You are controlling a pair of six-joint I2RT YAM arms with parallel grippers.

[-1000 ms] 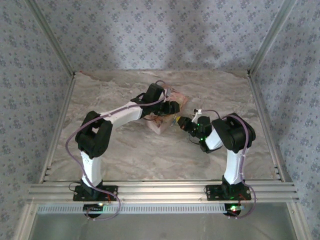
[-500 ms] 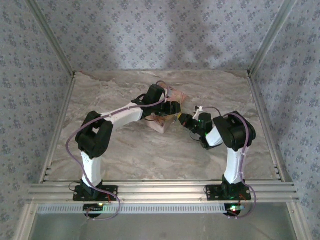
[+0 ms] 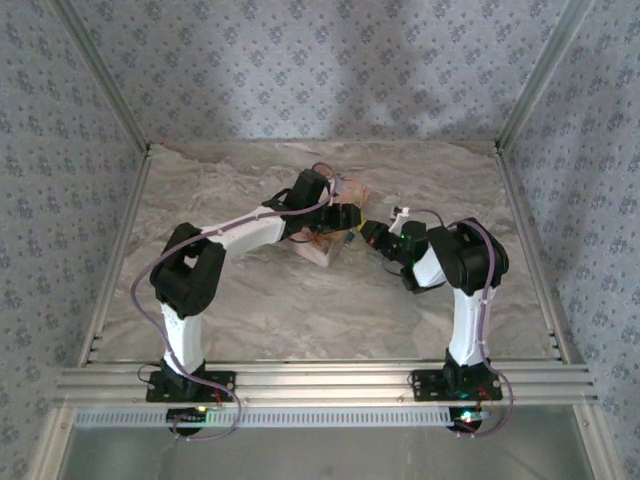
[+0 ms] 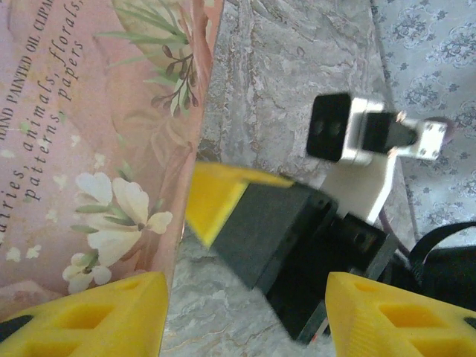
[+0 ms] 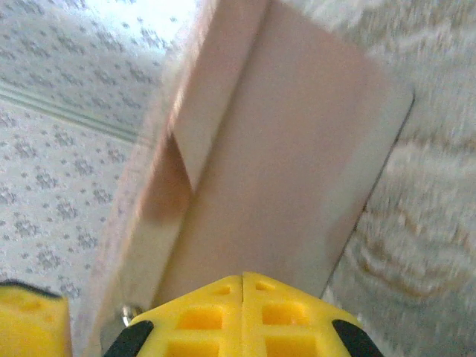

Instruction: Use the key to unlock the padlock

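Step, judged: bringing key to padlock | my left gripper [image 4: 245, 318] spread wide beside pink box [image 4: 89, 134], far centre | my right gripper [image 5: 242, 297] clenched, on what I cannot tell | padlock, key: too small to place | next: fine keyhole alignment.

The key [image 5: 129, 313] cannot be made out in the right wrist view; a small, silvery, rounded piece (presumably a metal fitting) is set low against the near edge of the pink box [image 5: 282, 149], toward the box's left corner. The key's pose cannot be told.
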